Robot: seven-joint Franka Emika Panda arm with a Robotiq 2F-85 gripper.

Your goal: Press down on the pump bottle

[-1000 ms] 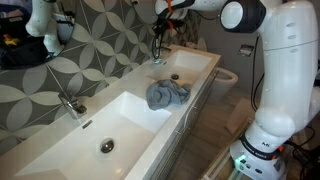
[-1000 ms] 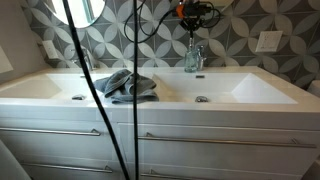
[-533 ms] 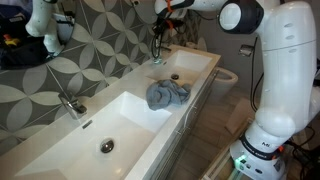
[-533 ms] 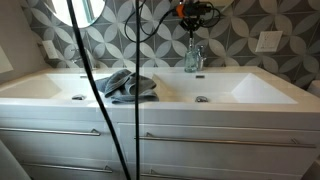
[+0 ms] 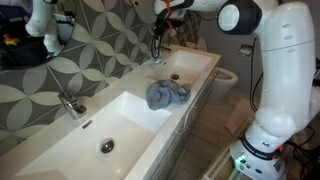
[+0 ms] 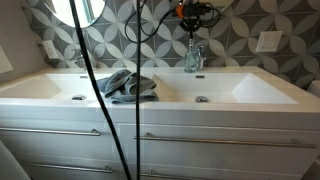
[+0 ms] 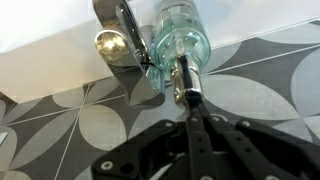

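Note:
A clear glass pump bottle stands at the back of the white double sink counter, against the patterned tile wall. It also shows in an exterior view and in the wrist view, seen from above. My gripper hangs straight above the bottle, also visible in an exterior view. In the wrist view the gripper has its fingers closed together, the tips resting on the metal pump head.
A chrome faucet stands right beside the bottle. A blue-grey cloth lies between the two basins, also seen in an exterior view. Another faucet is at the near basin. A black cable hangs in front.

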